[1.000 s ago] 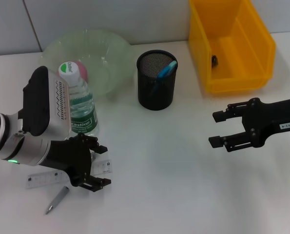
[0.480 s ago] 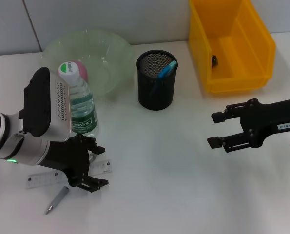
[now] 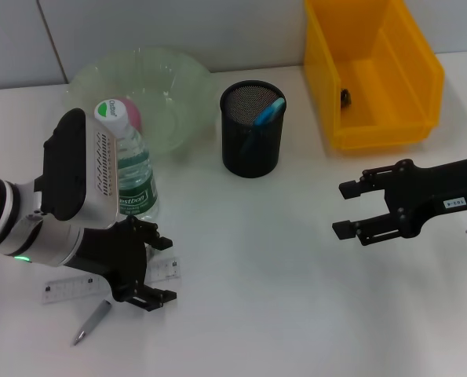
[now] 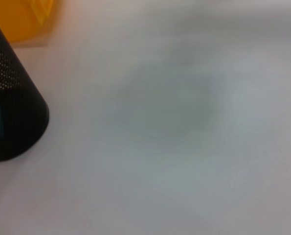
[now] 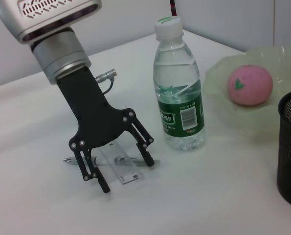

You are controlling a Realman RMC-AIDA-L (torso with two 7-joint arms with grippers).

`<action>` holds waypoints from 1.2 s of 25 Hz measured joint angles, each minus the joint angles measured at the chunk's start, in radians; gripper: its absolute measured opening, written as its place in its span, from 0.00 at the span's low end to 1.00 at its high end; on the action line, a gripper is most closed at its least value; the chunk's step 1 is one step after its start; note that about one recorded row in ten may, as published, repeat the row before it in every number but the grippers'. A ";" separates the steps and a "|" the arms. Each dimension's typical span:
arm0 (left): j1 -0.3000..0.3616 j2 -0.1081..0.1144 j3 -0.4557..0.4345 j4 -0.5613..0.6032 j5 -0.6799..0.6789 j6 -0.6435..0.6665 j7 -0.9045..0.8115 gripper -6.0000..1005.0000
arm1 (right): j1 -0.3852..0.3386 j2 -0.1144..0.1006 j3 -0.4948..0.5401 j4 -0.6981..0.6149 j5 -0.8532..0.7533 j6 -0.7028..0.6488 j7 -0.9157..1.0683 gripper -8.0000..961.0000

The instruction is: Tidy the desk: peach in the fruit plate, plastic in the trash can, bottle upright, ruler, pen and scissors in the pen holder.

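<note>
Head view: the left gripper (image 3: 153,271), jaws spread, straddles the clear flat plastic ruler (image 3: 68,287) on the desk, apparently not gripping. Next: close, then carry to the black mesh pen holder (image 3: 252,129).

A: Where does the head camera sit?
B: High, looking forward and down over the whole table (image 3: 280,267).
A: The wrist cameras?
B: The left one hangs low and close, perhaps catching the pen holder (image 4: 11,112). The right faces across at the bottle (image 5: 180,88), which the head view shares.
</note>
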 joint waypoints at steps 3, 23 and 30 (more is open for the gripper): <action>-0.001 -0.001 0.002 -0.002 0.000 0.000 0.000 0.79 | 0.000 0.000 0.000 0.000 -0.001 0.000 0.000 0.78; -0.024 0.003 0.004 -0.010 0.000 0.005 0.016 0.79 | -0.003 0.000 0.005 0.000 -0.009 -0.015 0.004 0.78; -0.033 0.002 0.005 -0.018 0.023 0.004 0.017 0.79 | 0.001 0.000 0.002 0.000 -0.009 -0.014 0.006 0.78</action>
